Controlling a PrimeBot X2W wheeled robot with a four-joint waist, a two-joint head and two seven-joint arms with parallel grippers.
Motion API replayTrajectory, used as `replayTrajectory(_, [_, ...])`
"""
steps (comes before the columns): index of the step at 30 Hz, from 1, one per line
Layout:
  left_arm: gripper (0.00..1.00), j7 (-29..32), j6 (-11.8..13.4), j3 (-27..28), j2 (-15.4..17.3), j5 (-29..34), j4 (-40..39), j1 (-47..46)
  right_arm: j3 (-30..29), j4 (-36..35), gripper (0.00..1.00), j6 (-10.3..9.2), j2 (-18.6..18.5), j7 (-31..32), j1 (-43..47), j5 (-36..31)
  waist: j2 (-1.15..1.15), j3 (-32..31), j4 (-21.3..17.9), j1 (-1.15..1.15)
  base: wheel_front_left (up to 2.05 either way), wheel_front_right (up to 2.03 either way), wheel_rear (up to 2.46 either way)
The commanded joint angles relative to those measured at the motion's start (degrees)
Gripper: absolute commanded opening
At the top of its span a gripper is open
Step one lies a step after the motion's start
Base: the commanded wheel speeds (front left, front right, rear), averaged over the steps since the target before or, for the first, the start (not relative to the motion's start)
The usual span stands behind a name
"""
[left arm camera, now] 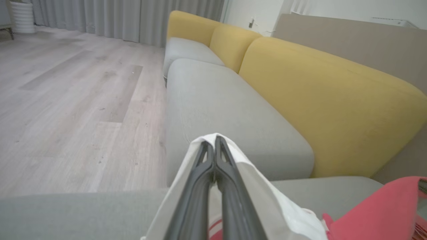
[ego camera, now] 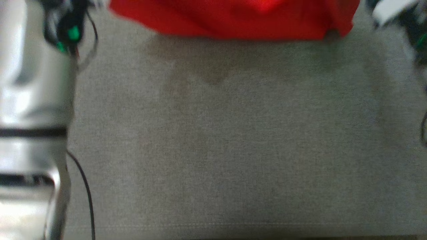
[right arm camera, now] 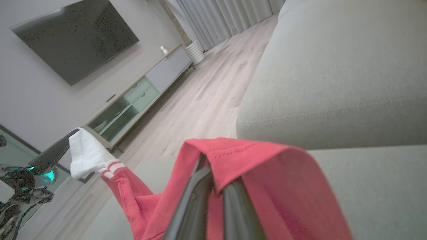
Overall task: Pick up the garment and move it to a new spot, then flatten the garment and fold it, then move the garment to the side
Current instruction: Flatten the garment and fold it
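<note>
Sofa seat spreads grey beneath the red garment, which hangs stretched side to side between both arms, its white sleeve pinched in the closed left pincer, its red hem pinched in the closed right pincer.

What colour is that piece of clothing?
The garment is red with a white end and stripes; clearest in the right wrist view.

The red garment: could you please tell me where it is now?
The garment hangs at the top of the head view, over the grey sofa seat, held by the left gripper and right gripper.
</note>
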Motion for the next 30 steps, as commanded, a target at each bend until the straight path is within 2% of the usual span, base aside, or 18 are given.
replayTrajectory(1, [0.00,-1.8,-0.6,2.4,1.2,-0.4,1.8,-7.7,-0.4,1.0,0.00,-0.04,0.2,0.4,-5.4,0.8,0.00,3.9,0.7,-0.02,0.00,0.00,0.00])
replayTrajectory(5, [0.00,-5.6,-0.5,4.3,-1.0,-2.0,11.1,-20.6,-0.9,5.8,0.00,-0.04,0.1,0.0,-16.1,2.3,0.00,5.5,2.0,-0.02,0.00,0.00,0.00])
replayTrajectory(9, [0.00,-8.8,-0.6,4.8,-1.6,-1.9,18.8,-31.3,-0.9,9.2,0.00,-0.04,0.8,-1.4,-24.4,3.7,0.00,5.3,2.0,-0.02,0.00,0.00,0.00])
replayTrajectory(18, [0.00,-12.1,-1.8,3.7,-1.3,-1.6,27.9,-45.1,0.5,14.0,0.00,-0.04,0.7,-5.9,-36.5,3.8,0.00,4.4,2.2,-0.02,0.00,0.00,0.00])
replayTrajectory(24, [0.00,-12.0,-2.7,0.1,-1.1,-1.8,31.8,-44.1,6.0,13.2,0.00,-0.04,-0.6,-3.8,-34.1,5.6,0.00,3.0,2.6,-0.02,0.00,0.00,0.00])
replayTrajectory(27, [0.00,-10.1,-2.7,-4.1,-1.0,-2.9,30.9,-39.4,9.2,11.4,0.00,-0.04,-1.8,-1.6,-28.3,8.1,0.00,0.7,2.7,-0.02,0.00,0.00,0.00])
replayTrajectory(30, [0.00,-6.8,-2.7,-9.4,0.6,-5.2,28.9,-32.2,13.0,9.3,0.00,-0.04,-3.2,1.0,-21.1,10.6,0.00,-2.5,2.5,-0.02,0.00,0.00,0.00])
